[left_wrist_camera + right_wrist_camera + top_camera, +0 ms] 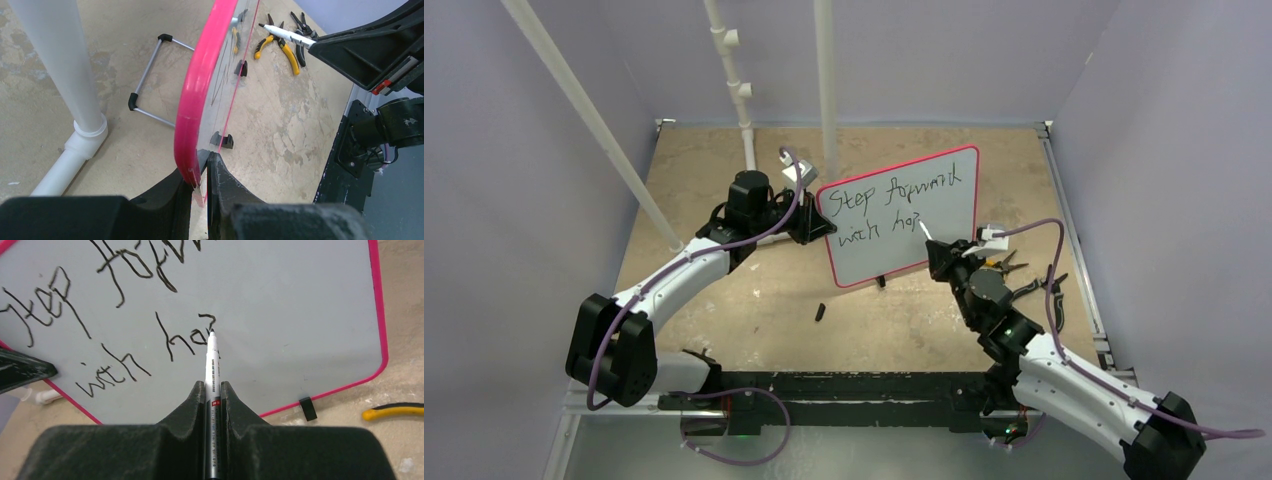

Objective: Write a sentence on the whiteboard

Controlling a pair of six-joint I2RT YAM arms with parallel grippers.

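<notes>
**Top view:** The whiteboard stood propped near the middle of the table. The left gripper was clamped on its left edge. The right gripper, at the board's lower right, pinched a marker and pointed it at the surface. The sentence read "Step forward" on the top line, with "with ho" and a half-made letter below. Pliers lay just right of the board. A small black object, too small to identify, lay in front of it.

**Left wrist:** Seen edge-on, the board's pink-red frame ran down into the fingers, which were pressed together on the rim. A wire stand lay on the table behind the board, and a white pipe rose beside it.

**Right wrist:** The two fingers squeezed the marker's barrel, and its tip touched the board at the unfinished letter after "ho". Bare white surface stretched away to the right.

The step in hand appeared to be closing that letter, with one more to follow. Doing it well likely meant light, even pressure so the propped board did not rock. The left arm's clamp would need to hold firm against each stroke. The tip should lift cleanly between letters, and the second line should stay level with "with".
</notes>
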